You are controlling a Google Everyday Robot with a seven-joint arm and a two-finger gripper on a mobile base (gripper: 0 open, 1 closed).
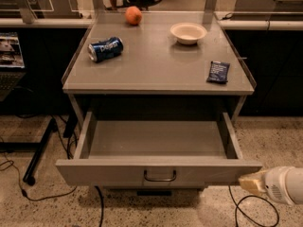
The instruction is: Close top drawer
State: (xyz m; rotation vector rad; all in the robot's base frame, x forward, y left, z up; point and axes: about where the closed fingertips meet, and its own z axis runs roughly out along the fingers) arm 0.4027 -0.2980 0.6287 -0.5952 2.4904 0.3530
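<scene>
The top drawer [113, 173] is a wide shallow grey metal drawer, pulled far out of the cabinet and empty inside. Its flat front panel faces me with a small dark loop handle [160, 176] at centre. My gripper [251, 182] is at the lower right, a white arm end with a yellowish tip just right of the drawer front's right corner, level with the panel. The tip sits close to the corner; I cannot tell whether it touches.
The cabinet top [156, 65] holds a blue soda can [105, 48] lying on its side, an orange [133, 15], a white bowl [188, 32] and a dark blue packet [218, 72]. Black cables [246, 212] lie on the speckled floor. A black stand leg [40, 150] is left.
</scene>
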